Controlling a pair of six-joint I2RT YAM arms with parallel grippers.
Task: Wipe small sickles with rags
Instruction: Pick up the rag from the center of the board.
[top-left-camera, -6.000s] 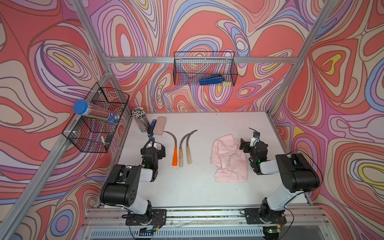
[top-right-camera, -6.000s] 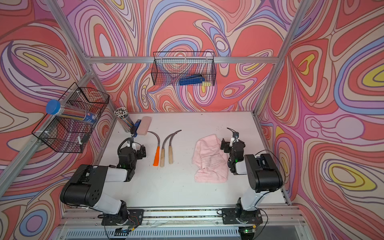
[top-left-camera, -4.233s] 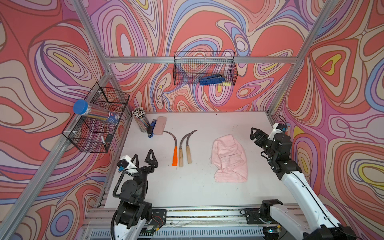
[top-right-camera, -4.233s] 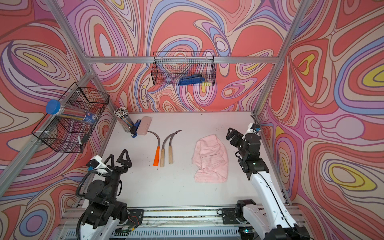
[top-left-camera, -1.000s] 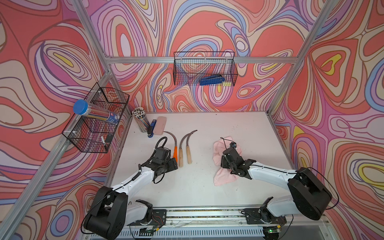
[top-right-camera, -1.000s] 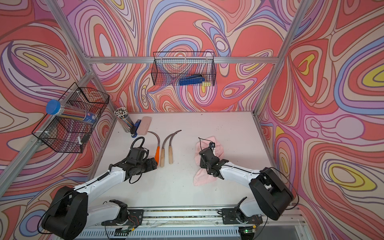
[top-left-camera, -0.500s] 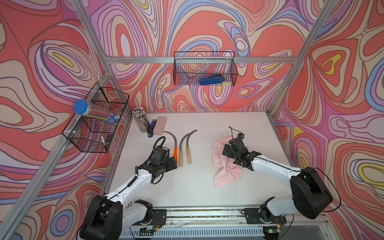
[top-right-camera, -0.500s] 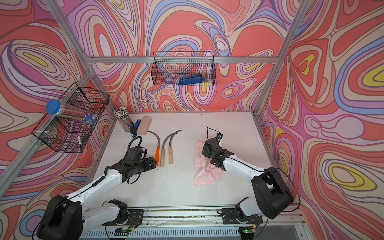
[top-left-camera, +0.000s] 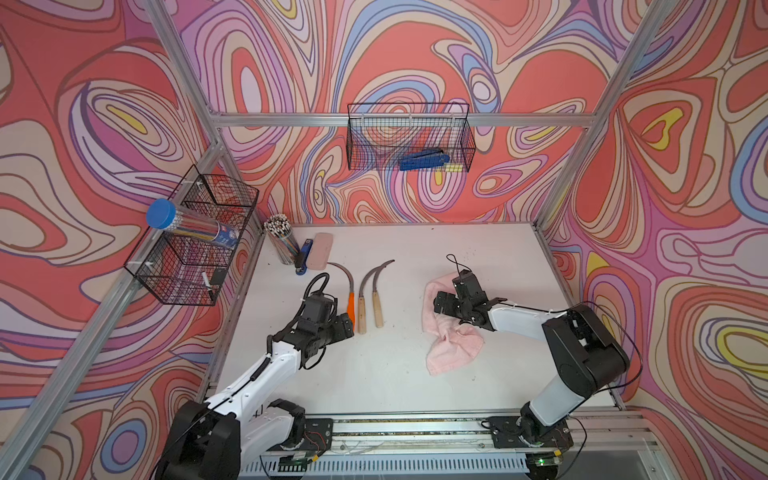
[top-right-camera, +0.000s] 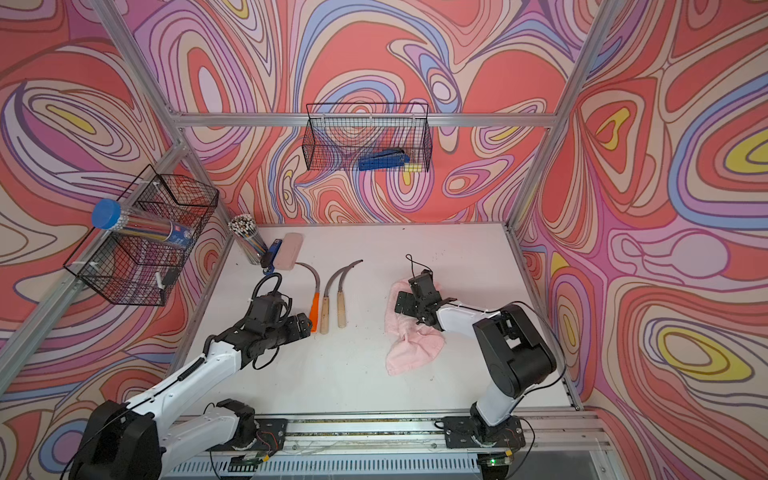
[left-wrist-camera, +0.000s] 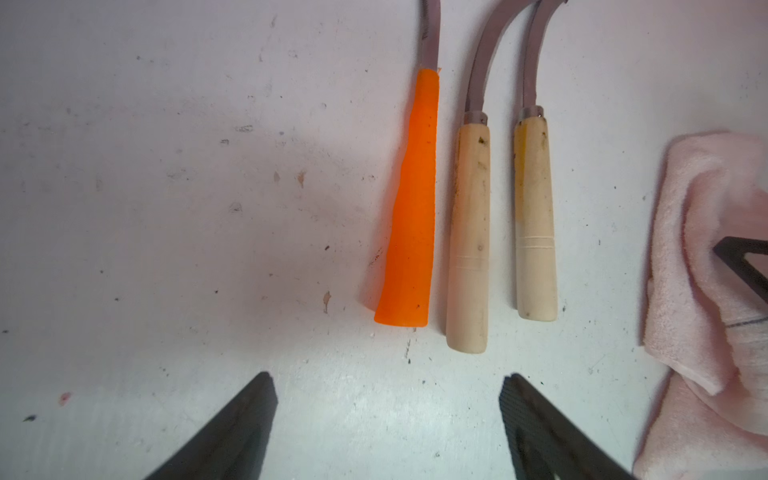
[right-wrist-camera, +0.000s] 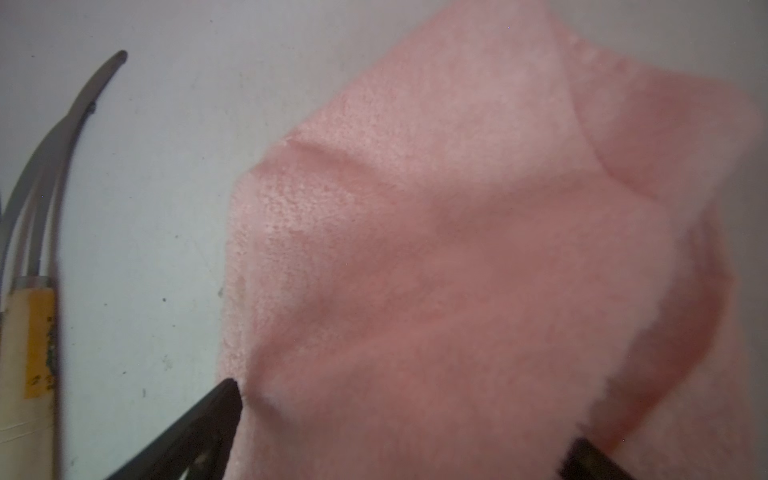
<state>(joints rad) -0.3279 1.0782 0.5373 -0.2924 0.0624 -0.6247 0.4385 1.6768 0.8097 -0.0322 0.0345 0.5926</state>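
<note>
Pink terry rag (top-left-camera: 453, 349), likely soft and limp, lies bunched on the bench (top-left-camera: 374, 382) between the wide fingers of the right gripper (right-wrist-camera: 407, 415); pinch a fold. Stiff sickles (left-wrist-camera: 467, 232) lie before the left gripper (left-wrist-camera: 388, 378), fingers wide, empty; grasp handles.

Robot test cell, aluminium frame (top-left-camera: 282, 120), swirl-printed walls (top-left-camera: 415, 50), white tabletop (top-left-camera: 374, 374)

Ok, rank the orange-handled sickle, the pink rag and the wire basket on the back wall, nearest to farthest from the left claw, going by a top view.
1. Orange-handled sickle: its handle end lies right beside the left claw.
2. Pink rag: crumpled well off to the right side.
3. Wire basket: hung up on the back wall, clearly farthest.
</note>
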